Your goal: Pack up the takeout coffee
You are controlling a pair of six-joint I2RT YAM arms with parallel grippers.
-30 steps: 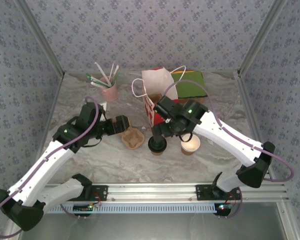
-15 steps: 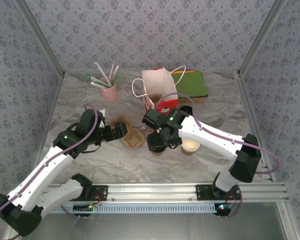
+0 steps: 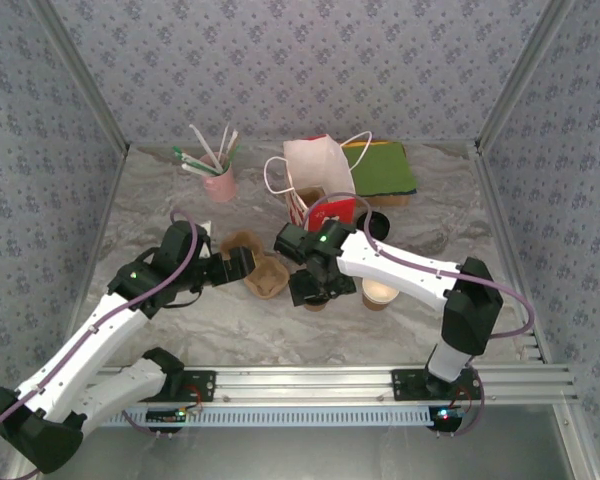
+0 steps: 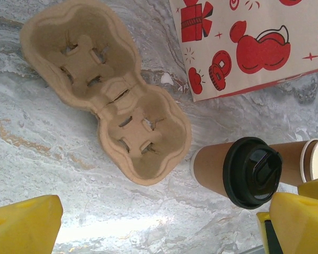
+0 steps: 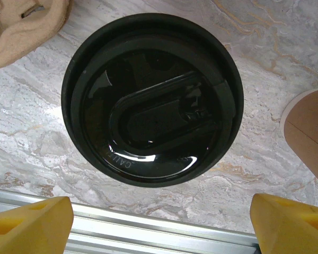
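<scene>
The takeout coffee, a brown paper cup with a black lid, stands on the marble just right of the cardboard cup carrier. My right gripper hovers straight over it, hiding most of it in the top view. From the right wrist the lid is seen from above, and the right gripper stands open, its yellow fingertips wide apart with nothing between them. My left gripper is open beside the carrier's left end; from its wrist the left gripper holds nothing.
A white paper bag with red prints stands behind the coffee. A lidless brown cup sits right of it, a loose black lid further back. A pink cup of straws and a green pad are at the rear. The metal rail runs along the near edge.
The right arm has swung left and lowered its gripper over the lidded cup, with its jaws slightly narrowed. The left gripper has shifted a little toward the carrier.
</scene>
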